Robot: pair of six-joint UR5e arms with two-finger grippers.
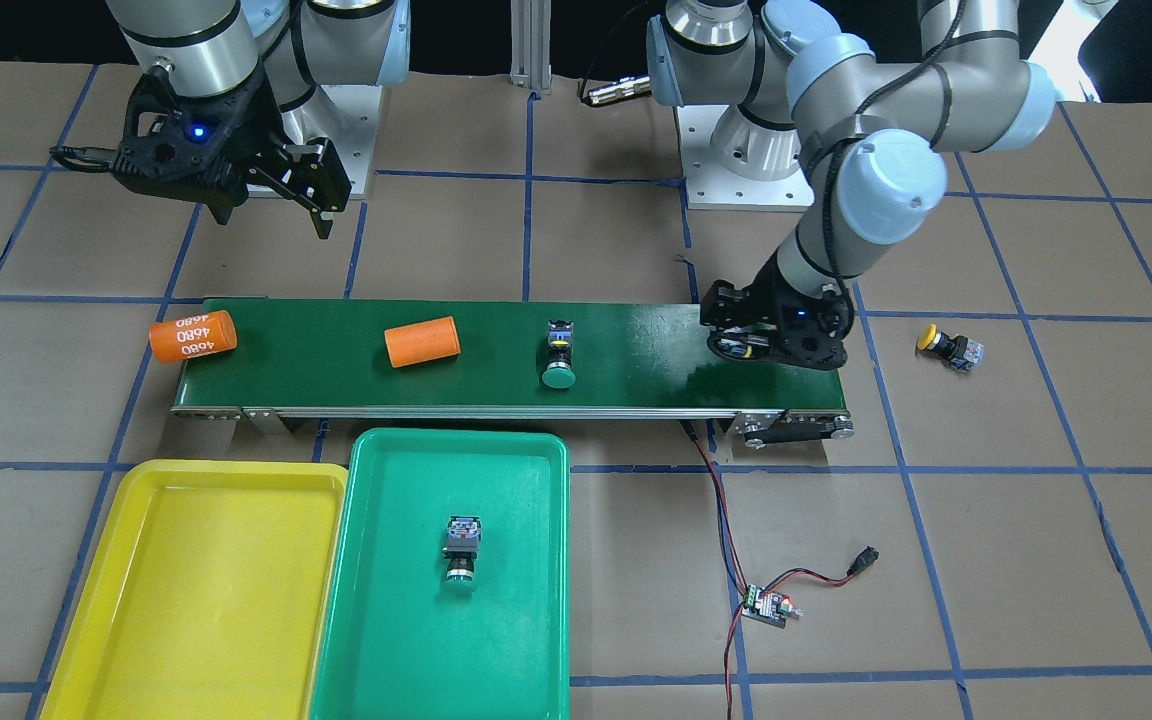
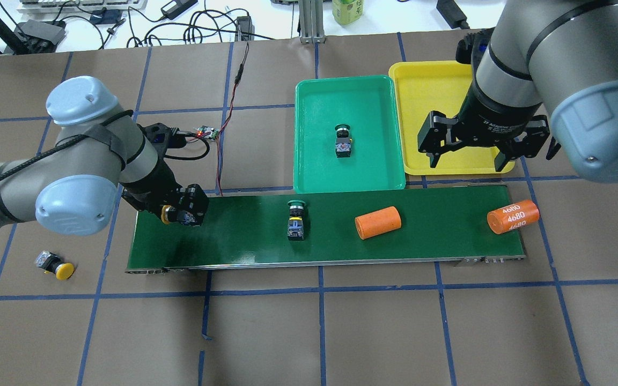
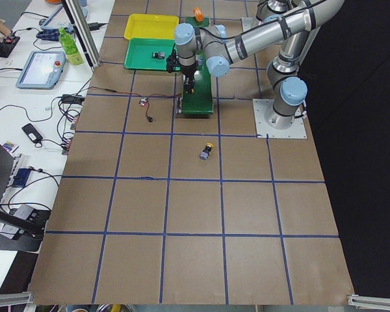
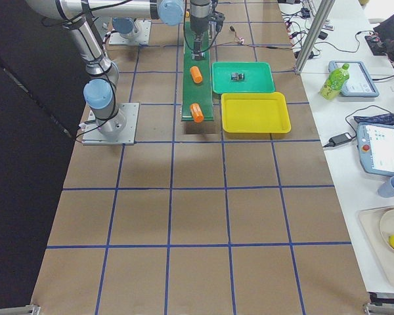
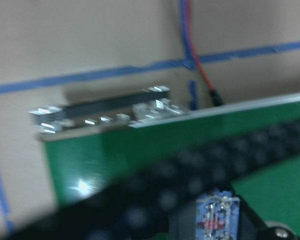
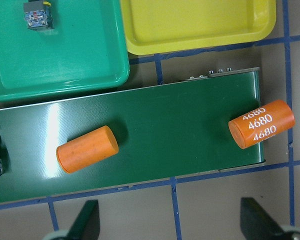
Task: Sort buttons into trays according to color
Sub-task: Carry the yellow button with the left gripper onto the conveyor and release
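Observation:
My left gripper (image 2: pixel 181 213) is shut on a yellow button (image 2: pixel 168 214) low over the left end of the conveyor; the button's body shows in the left wrist view (image 5: pixel 217 216). A second yellow button (image 2: pixel 54 266) lies on the table left of the belt. One green button (image 2: pixel 296 219) lies on the belt, another green button (image 2: pixel 343 142) in the green tray (image 2: pixel 314 166). The yellow tray (image 2: pixel 413 91) holds nothing. My right gripper (image 2: pixel 474 155) is open and empty, high over the right part of the belt.
The dark-green conveyor belt (image 2: pixel 244 241) carries two orange cylinders, one mid-belt (image 2: pixel 377 222) and one marked 4680 (image 2: pixel 513 216) at its right end. A small circuit board (image 2: pixel 207 132) with red wires lies behind the belt's left end.

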